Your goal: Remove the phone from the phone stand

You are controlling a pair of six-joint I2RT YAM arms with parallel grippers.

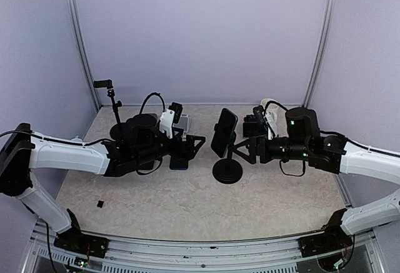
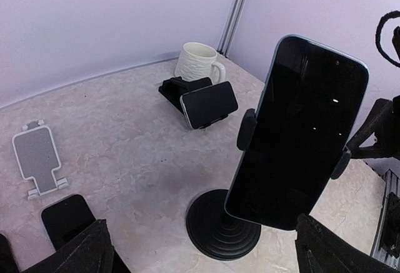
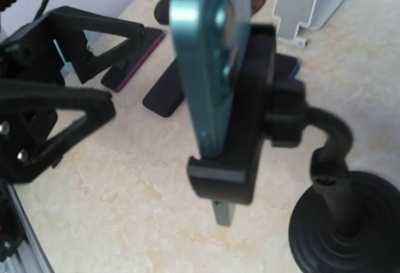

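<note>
A dark phone with a teal edge (image 1: pixel 224 132) stands upright, clamped in a black phone stand with a round base (image 1: pixel 227 171) at mid-table. In the left wrist view the phone's screen (image 2: pixel 300 129) faces me above the base (image 2: pixel 222 226). My left gripper (image 1: pixel 192 145) is open and empty, just left of the phone, its fingers (image 2: pixel 78 251) spread wide. My right gripper (image 1: pixel 240 149) is behind the phone by the stand's neck, its fingers apart and holding nothing. The right wrist view shows the phone's edge (image 3: pixel 200 54) in the clamp (image 3: pixel 244 123); its own fingers are out of frame.
A white mug (image 2: pixel 199 64) and a second phone on a low black holder (image 2: pixel 209 104) sit at the back right. A grey folding stand (image 2: pixel 39 157) and a flat dark phone (image 2: pixel 65 220) lie to the left. A small tripod (image 1: pixel 111 98) stands back left.
</note>
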